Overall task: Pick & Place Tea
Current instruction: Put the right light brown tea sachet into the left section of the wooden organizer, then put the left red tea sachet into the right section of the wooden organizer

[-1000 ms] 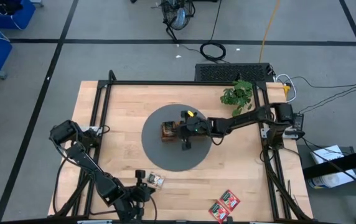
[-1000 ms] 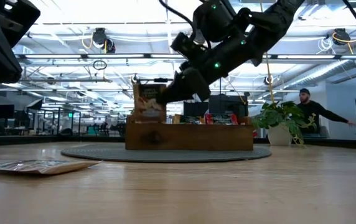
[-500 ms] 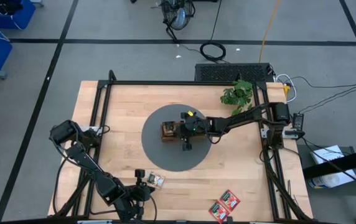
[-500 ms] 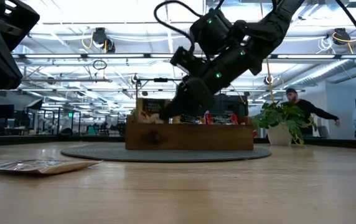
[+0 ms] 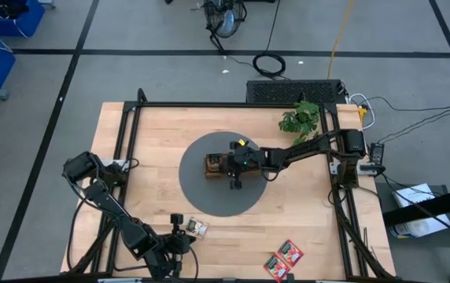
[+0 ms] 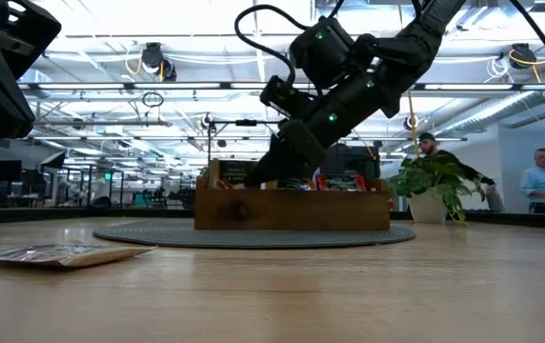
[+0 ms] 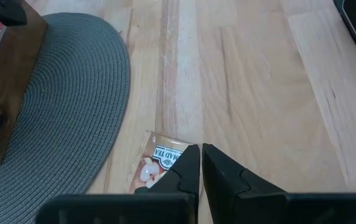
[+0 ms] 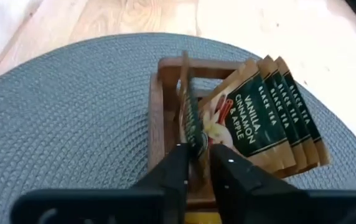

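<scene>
A brown wooden tray [image 5: 214, 167] stands on a round grey mat [image 5: 201, 196] at the table's middle. My right gripper [image 8: 196, 158] is over the tray's left end, opening around a beige-orange tea sachet [image 8: 191, 127] that stands in the end compartment beside several like sachets [image 8: 262, 118]. My left gripper [image 7: 200, 152] is shut and empty, raised above the table near its near edge. Another beige sachet [image 7: 156, 167] lies flat on the wood just beside it. Two red sachets [image 5: 284, 259] lie at the near right. My right gripper is letting go of the sachet's upper edge [image 8: 193, 144] between its two fingers. The sachet shows edge-on in the wrist view. The fingers slant down from above and from the table's right. The sachet stands upright, its lower part down inside the tray's end compartment [image 6: 230, 176].
A potted plant [image 5: 300, 118] stands at the table's far right. A black frame [image 5: 130, 157] runs around the tabletop. The mat's edge [image 7: 103, 93] lies close to the loose sachet. People [image 6: 539, 181] stand in the room beyond the table.
My right gripper has gone down toward the tray with the sachet and begun to let it go. The sachet stood mostly above the tray's rim before and now sits low in the end compartment.
</scene>
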Available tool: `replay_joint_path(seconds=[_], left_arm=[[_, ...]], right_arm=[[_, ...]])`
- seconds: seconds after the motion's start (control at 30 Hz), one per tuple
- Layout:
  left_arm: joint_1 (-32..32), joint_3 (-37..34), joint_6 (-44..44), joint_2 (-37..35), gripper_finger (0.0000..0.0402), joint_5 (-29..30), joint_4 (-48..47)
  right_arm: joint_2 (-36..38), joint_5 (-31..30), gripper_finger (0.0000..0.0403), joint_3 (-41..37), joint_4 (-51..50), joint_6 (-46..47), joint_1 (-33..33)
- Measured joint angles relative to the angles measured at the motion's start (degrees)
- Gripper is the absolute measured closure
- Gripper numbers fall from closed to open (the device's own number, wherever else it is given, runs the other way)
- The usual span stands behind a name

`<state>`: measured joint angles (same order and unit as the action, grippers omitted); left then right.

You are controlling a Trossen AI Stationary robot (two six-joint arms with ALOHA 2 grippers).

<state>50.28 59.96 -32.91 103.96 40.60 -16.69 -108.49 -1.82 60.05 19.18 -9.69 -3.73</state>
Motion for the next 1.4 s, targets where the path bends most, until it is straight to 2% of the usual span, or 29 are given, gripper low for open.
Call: replay_joint_path(seconds=[0.27, 0.37, 0.57, 0.87, 0.97, 1.1, 1.17, 1.27, 1.4], left_arm=[[0.0, 0.0, -0.1, 0.0, 0.0376, 0.0, 0.0], [0.0, 0.0, 0.0, 0.0, 0.0376, 0.0, -0.1], [0.0, 0.0, 0.1, 0.0, 0.0376, 0.0, -0.4], [-0.9, 0.0, 3.2, 0.0, 0.0376, 3.6, -0.3], [-2.3, 0.0, 3.2, 0.0, 0.0376, 4.0, -0.3], [-4.9, 0.0, 4.3, 0.0, 0.0376, 4.0, -0.1], [-6.2, 0.0, 4.5, 0.0, 0.0376, 3.8, 0.5], [-8.3, 0.0, 5.8, 0.0, 0.0376, -0.4, 3.5], [-9.6, 0.0, 14.6, 0.0, 0.0376, -8.3, 12.8]], right_arm=[[0.9, -2.9, 0.0271, 0.0, 1.6, 0.0, 0.4], [2.5, -3.0, 0.0259, 0.0, 2.1, -0.5, 0.5], [7.0, -9.1, 0.0256, 0.0, -0.2, -2.1, 0.7], [17.3, -8.9, 0.0288, 0.1, -13.1, -1.2, 4.0], [21.0, -9.4, 0.0319, 0.1, -19.6, 0.9, 6.6], [25.1, -13.8, 0.0387, 0.1, -28.4, 1.5, 12.5], [26.7, -16.4, 0.0395, 0.1, -32.4, 2.1, 16.0], [28.2, -19.8, 0.0392, 0.1, -35.7, 5.5, 21.0], [30.5, -20.8, 0.0401, 0.1, -40.5, 9.3, 27.1]])
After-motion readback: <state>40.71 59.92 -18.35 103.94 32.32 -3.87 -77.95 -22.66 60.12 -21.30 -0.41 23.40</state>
